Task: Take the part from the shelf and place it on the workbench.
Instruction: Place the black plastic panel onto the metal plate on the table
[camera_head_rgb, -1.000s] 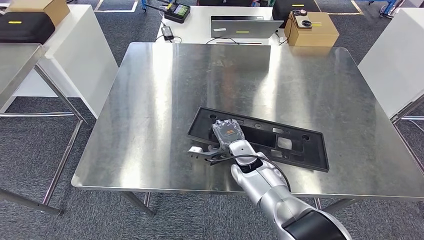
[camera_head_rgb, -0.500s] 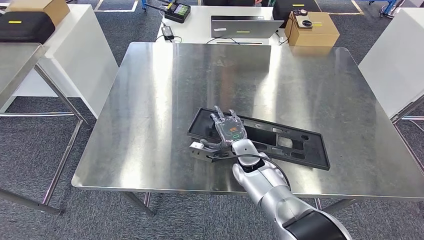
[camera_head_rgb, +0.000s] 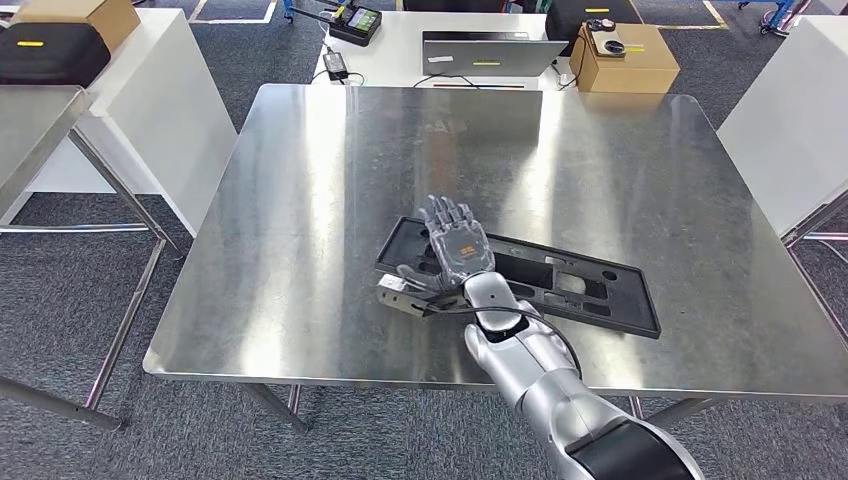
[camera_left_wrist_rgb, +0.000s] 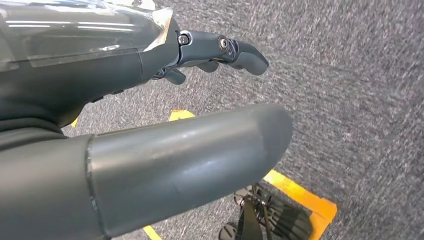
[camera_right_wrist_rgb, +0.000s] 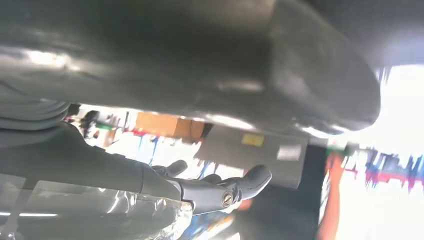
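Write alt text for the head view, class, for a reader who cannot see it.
The robot's right hand hovers open, fingers spread, over a long black part lying flat on a shiny metal workbench. Behind the bench, a white table holds a laptop and a cardboard box.

— Where's your right hand (camera_head_rgb: 455, 243)?
— Out ahead of me, silver forearm stretched forward, palm down, fingers (camera_head_rgb: 446, 213) spread and straight, gripping nothing.
— And the left hand (camera_left_wrist_rgb: 150, 100)?
— Hanging by my side, fingers (camera_left_wrist_rgb: 235, 50) loosely extended, thumb out, nothing in it.
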